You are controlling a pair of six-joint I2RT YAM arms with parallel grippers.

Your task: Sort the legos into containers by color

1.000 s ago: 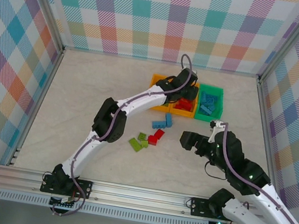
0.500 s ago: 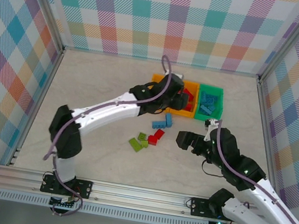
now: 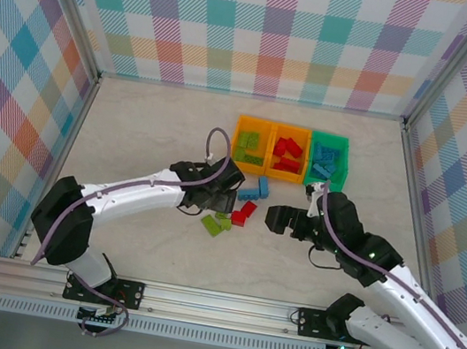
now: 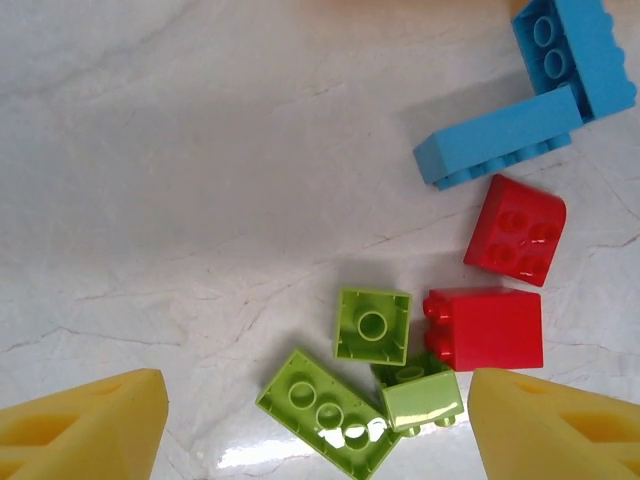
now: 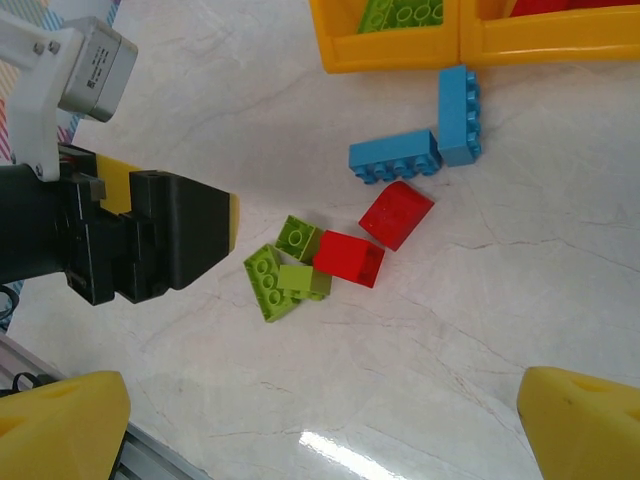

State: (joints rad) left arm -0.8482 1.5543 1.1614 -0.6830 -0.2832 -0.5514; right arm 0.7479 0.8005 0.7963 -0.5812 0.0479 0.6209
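Left end effector (image 3: 222, 198) hangs with its yellow fingers (image 4: 90, 425) spread wide, nothing between them, over the loose pile on the pale marbled counter (image 3: 132, 140). Directly beneath lie the lime green studded plastic bricks (image 4: 325, 413). The longest runs diagonally across the gap, so I'd expect a wrist turn first. Just right of them are two red bricks (image 4: 485, 328), then two long light blue bricks (image 4: 500, 135). The right end effector (image 3: 278, 220) gapes empty beside the reds, farther from the greens. Behind the pile, the three joined square plastic bins (image 3: 237, 144) hold greens, reds and blues. No legible writing.

Pale marbled tabletop (image 3: 145, 137); plaid walls (image 3: 241, 23); aluminium rail (image 3: 220, 305).
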